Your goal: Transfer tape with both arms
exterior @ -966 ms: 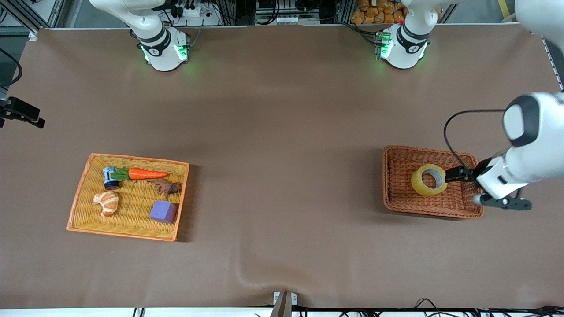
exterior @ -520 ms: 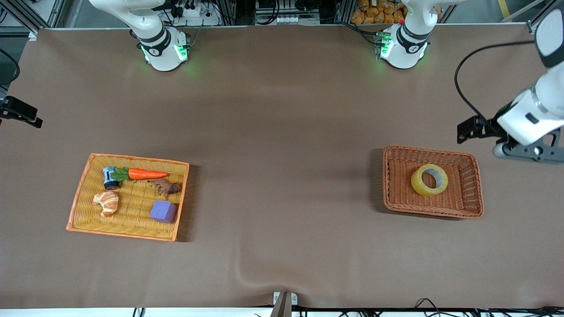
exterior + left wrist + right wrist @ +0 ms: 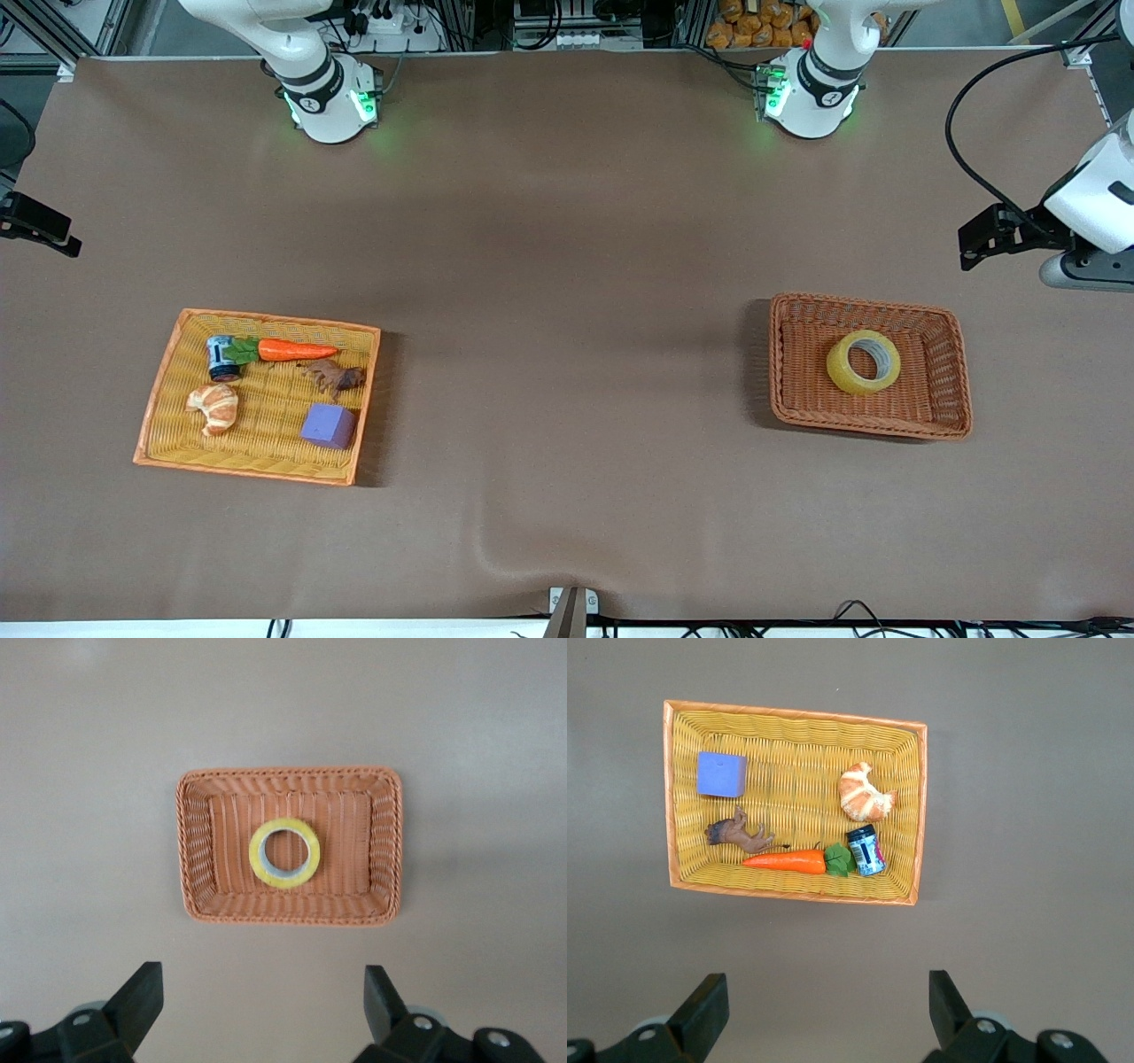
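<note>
Wicker basket (image 3: 939,381) around tape (image 3: 863,362)

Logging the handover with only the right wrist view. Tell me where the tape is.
Observer: The tape lies flat in the brown wicker basket, toward the left arm's end of the table.
Operator: Report the left gripper.
Observer: The left gripper is open and empty, up over bare table beside that basket.
Operator: Confirm nothing grips the tape.
Observer: Nothing touches it. The right gripper is open too, up near the yellow basket.
</note>
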Robot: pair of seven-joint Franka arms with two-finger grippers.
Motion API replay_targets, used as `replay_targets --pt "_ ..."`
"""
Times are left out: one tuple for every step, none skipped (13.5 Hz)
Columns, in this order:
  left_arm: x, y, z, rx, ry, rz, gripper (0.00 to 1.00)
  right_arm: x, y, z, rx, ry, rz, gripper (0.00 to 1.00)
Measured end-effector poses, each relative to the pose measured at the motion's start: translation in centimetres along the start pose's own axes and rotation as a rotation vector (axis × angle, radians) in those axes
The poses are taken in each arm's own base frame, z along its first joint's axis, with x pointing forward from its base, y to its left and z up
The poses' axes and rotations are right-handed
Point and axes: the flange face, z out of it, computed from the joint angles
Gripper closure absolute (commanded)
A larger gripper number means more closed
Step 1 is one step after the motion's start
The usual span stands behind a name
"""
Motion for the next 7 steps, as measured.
replay_targets --pt "-0.5 0.7 -0.5 -0.007 -0.006 -0.028 0.00 0.0 0.0 0.0 0.000 0.000 0.000 0.00" --pt "-0.9 1.5 -1.2 -0.008 -0.004 -0.062 0.00 0.0 0.0 -0.1 0.000 0.003 0.001 0.00" --pt "-1.4 2.2 -1.8 -0.007 0.002 -0.086 0.00 0.0 0.1 -0.5 -0.001 0.011 0.004 0.00" --pt "-1.7 2.5 -2.1 -0.007 0.002 -0.102 0.00 0.0 0.3 -0.9 -0.002 0.019 0.008 0.00" --pt "-2.1 2.4 -2.1 -0.014 -0.001 -0.114 0.00 -0.1 0.6 -1.1 -0.003 0.024 0.013 0.00" --pt "-2.4 1.8 -1.8 -0.037 -0.009 -0.129 0.00 -0.1 0.9 -1.1 -0.003 0.024 0.018 0.00" --pt "-2.7 1.0 -1.6 -0.063 -0.016 -0.149 0.00 -0.1 1.0 -1.1 -0.003 0.024 0.020 0.00"
